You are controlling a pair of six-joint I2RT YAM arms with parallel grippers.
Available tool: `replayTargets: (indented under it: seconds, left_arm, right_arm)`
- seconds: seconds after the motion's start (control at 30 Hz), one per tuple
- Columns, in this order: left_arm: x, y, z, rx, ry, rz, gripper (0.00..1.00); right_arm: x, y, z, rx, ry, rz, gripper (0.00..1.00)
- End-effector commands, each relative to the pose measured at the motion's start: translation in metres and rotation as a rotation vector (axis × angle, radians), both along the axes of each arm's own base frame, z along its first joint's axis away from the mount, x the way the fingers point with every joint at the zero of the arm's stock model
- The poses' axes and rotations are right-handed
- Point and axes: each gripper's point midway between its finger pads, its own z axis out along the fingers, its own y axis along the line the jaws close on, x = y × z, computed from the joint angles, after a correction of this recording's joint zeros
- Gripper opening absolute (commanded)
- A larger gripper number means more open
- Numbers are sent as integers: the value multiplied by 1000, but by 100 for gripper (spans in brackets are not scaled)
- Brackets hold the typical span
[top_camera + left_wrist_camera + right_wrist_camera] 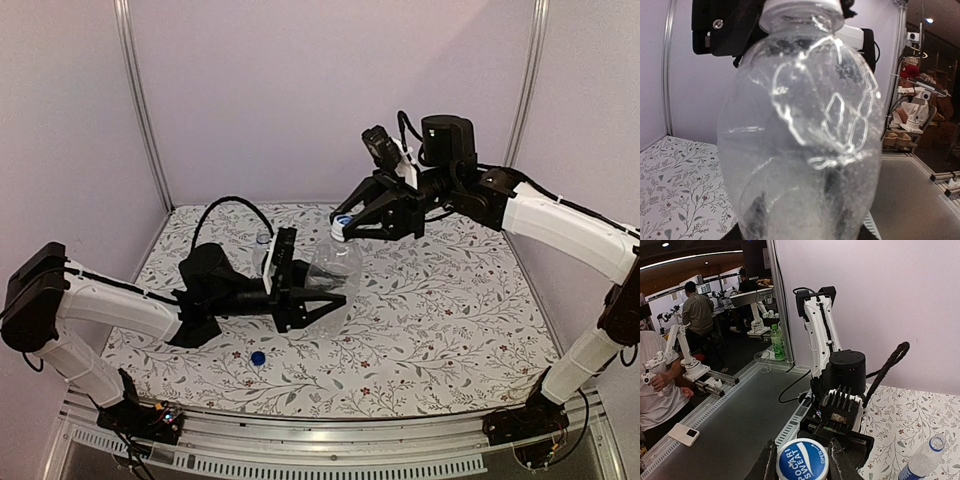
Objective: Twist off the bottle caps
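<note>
Right wrist: whitish cap [802, 460], seemingly snug, in right end effector [803, 466]

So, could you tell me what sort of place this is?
Probably a robotics lab: beyond the floral table, the right wrist view shows another small robot arm on a bench and a person at a workstation.

The plain bottle [800, 140] is clear, glossy plastic, dented and beaded with fine droplets. Its white cap [802, 460] is smooth printed plastic. The blue cap [258, 357] near the desk's front edge looks like smooth plastic. The desk [450, 320] has a matt floral-print cover. The left claw [337, 297] and right claw [342, 230] are matt black.
</note>
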Motion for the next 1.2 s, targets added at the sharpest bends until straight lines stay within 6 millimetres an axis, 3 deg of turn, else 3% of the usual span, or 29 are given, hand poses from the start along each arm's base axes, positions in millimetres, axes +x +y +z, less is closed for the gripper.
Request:
replayTargets:
  seconds: [0.0,0.17,0.27,0.33,0.5,0.73,0.97,1.17]
  left_arm:
    - [-13,-1,7,-27,-74,-65,28]
    - [20,3,8,-22,-31,128,29]
    - [42,6,5,1,5,257,31]
    - [55,7,1,22,28,326,31]
    - [75,10,1,43,51,475,34]
    - [86,5,-1,92,33,615,37]
    - [91,1,3,111,12,677,40]
    - [94,0,2,117,6,696,41]
  right_arm:
    - [14,-1,6,-12,23,-61,26]
    - [35,-3,10,-40,30,-271,72]
    - [42,-7,13,-36,43,-356,89]
    - [46,-13,22,-17,51,-423,93]
    - [73,-24,39,8,128,-647,93]
    - [109,-21,34,-36,180,-942,91]
    - [113,-5,14,-96,211,-962,87]
    - [110,3,1,-131,223,-942,76]
